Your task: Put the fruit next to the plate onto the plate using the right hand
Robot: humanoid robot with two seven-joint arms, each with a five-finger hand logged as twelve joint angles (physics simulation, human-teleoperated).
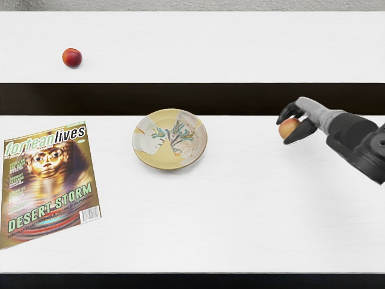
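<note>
The right hand (299,120) reaches in from the right side of the near table (240,217), its dark fingers curled around a round orange-red fruit (288,128) - a peach or a small apple, the view does not settle which. The thumb sits below the fruit and the other fingers arch over its top, so much of its side facing the plate is bare. Whether it is lifted or resting on the tabletop cannot be told.

The patterned plate (157,161) lies well apart from the hand, across open table towards the middle, and that long carry is the main risk. The grasp looks like a partial wrap and not a full enclosure, so a quick sideways swing could let the smooth fruit roll out through the open side.

Just behind the hand runs the dark gap (180,99) between the two tables - a fruit dropped early could roll into it and be lost.

At the plate, a release from too high may make the fruit bounce or roll off the shallow rim. Beyond the plate from the hand lies a magazine (48,180). A second fruit (72,58) sits on the far table, not beside the plate, and should be left alone.
</note>
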